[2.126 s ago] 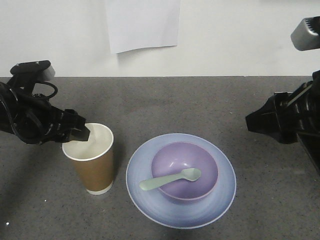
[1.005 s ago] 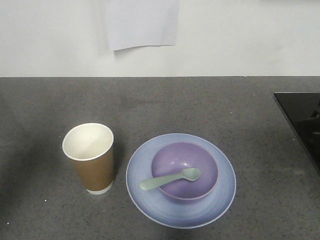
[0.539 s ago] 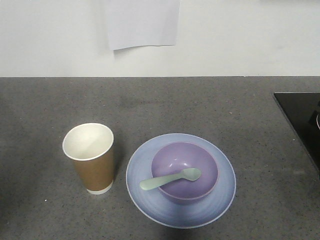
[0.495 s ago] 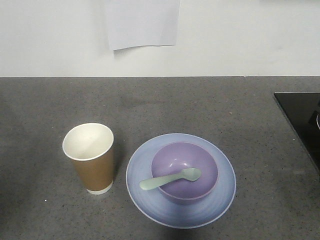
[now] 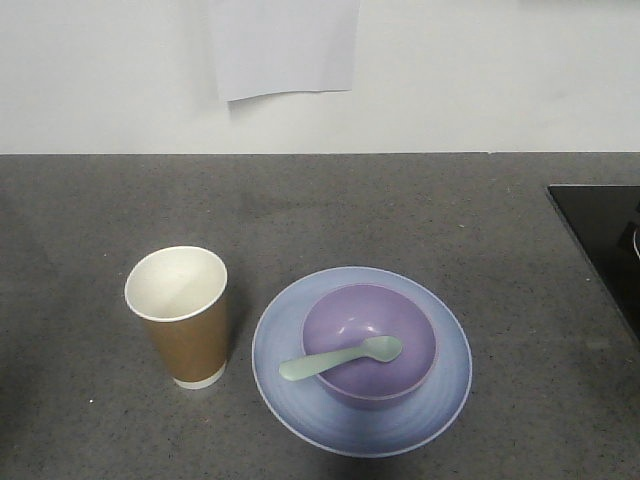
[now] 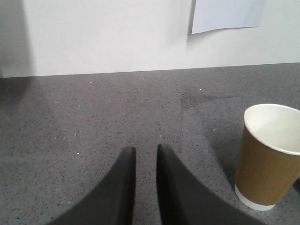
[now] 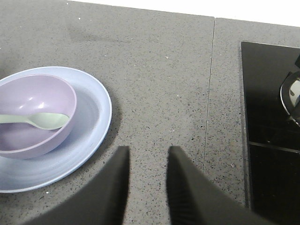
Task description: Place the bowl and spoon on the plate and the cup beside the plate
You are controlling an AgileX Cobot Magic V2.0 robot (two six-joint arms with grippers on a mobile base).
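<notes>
In the front view the brown paper cup (image 5: 178, 318) stands upright just left of the pale blue plate (image 5: 440, 390). The lavender bowl (image 5: 352, 322) sits on the plate, and the mint-green spoon (image 5: 340, 361) lies in it with its handle over the left rim. Neither arm shows there. My left gripper (image 6: 146, 150) hovers over bare counter, left of the cup (image 6: 267, 159), with a narrow empty gap between its fingers. To the right of the plate (image 7: 93, 108), bowl (image 7: 28, 101) and spoon (image 7: 40, 121), my right gripper (image 7: 147, 150) is open and holds nothing.
A black glass cooktop (image 5: 600, 220) lies at the counter's right edge, close to the right gripper (image 7: 272, 117). The white wall behind carries a sheet of paper (image 5: 285, 45). The counter is dark grey speckled stone.
Earlier the left gripper was at the cup's rim and the right arm hung at the right. Both arms have pulled out of the front view. The cup stands free.
</notes>
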